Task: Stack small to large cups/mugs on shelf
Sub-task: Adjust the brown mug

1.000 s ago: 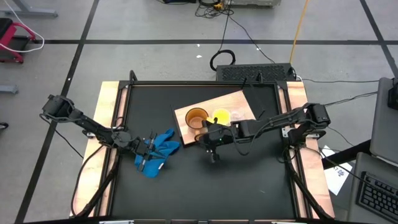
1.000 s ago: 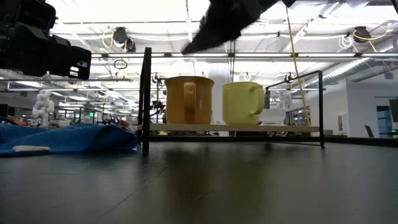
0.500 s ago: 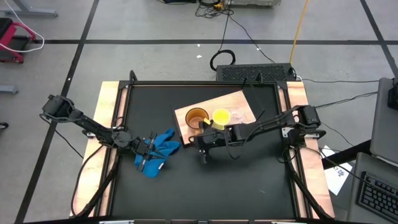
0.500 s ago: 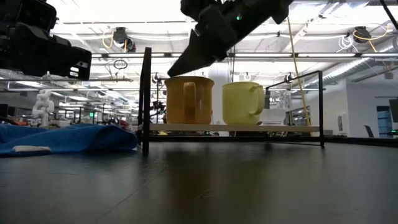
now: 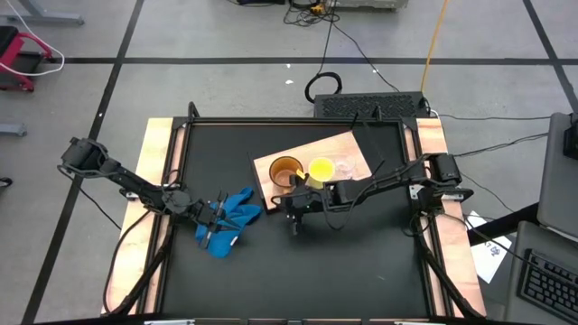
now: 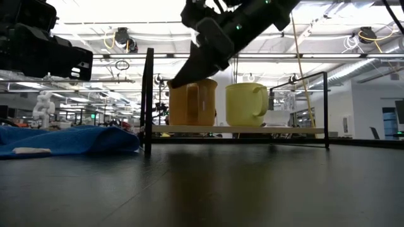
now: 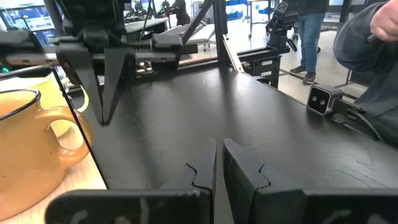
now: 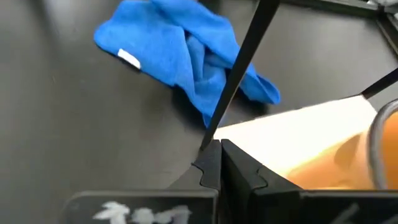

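Observation:
On the light-wood shelf [image 5: 348, 144] stand an orange-brown mug [image 5: 286, 171], a yellow mug [image 5: 321, 169] and a small clear cup [image 5: 346, 166], side by side on their bases. My right gripper [image 5: 293, 226] is shut and slants down over the black table, just off the shelf's near left corner. In the low view it [image 6: 173, 82] shows in front of the orange-brown mug's [image 6: 191, 101] rim. My left gripper [image 5: 217, 221], shut and empty, hovers over a blue cloth [image 5: 233, 221] at the table's left.
A thin black rod [image 8: 239, 68] stands just ahead of my right fingers, by the shelf's corner [image 8: 298, 134]. The blue cloth [image 8: 180, 56] lies crumpled left of the shelf. Bare black tabletop [image 5: 361, 262] lies near and right of it. People stand beyond the table [image 7: 367, 50].
My right gripper has come down and moved toward the table's left, from higher up to rim height in front of the orange-brown mug, tipping more steeply downward. The mugs, the cup and the cloth have stayed put.

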### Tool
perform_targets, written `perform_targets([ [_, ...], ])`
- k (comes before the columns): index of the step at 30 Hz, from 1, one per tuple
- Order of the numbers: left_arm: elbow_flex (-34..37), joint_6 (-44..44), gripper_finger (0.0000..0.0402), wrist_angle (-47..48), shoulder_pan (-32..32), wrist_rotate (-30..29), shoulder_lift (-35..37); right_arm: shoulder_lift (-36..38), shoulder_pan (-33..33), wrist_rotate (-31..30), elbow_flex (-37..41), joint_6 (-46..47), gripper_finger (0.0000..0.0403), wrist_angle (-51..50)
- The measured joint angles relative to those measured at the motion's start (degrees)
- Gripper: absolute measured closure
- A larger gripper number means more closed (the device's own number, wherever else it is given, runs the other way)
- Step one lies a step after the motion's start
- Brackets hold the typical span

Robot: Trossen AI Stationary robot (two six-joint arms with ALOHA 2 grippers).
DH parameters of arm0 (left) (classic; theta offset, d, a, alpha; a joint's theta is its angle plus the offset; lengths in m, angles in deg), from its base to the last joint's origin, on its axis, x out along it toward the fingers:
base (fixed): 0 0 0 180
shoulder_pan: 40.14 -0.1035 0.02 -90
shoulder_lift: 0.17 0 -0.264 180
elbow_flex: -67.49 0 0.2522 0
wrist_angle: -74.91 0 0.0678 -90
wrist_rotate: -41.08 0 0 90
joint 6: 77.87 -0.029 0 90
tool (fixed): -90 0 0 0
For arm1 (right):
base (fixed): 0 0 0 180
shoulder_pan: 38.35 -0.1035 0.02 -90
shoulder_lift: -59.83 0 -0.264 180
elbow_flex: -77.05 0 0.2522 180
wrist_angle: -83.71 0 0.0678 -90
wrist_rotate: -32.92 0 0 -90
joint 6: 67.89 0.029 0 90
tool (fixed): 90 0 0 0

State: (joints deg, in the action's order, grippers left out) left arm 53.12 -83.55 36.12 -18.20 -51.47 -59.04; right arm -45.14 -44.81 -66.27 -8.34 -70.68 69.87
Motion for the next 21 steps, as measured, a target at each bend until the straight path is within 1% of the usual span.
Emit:
perform_targets([
  [5, 0.0, -0.5, 0.0371, 0.0, 0.0, 0.0, 0.0, 0.0, 0.4, -0.5, 0.7, 0.6, 0.0403, -0.2],
  [9, 0.0, -0.6, 0.0371, 0.0, 0.0, 0.0, 0.0, 0.1, 1.1, -4.4, 2.2, 1.5, 0.0403, 0.3],
  [14, 0.0, -0.6, 0.0371, 0.0, 0.0, 0.0, 0.0, 0.0, 2.2, -4.8, 4.1, 3.7, 0.0403, 0.1],
  [21, 0.0, -1.3, 0.0371, 0.0, 0.0, 0.0, 0.0, 0.0, 2.3, -5.0, 4.5, 4.7, 0.0403, 0.5],
])
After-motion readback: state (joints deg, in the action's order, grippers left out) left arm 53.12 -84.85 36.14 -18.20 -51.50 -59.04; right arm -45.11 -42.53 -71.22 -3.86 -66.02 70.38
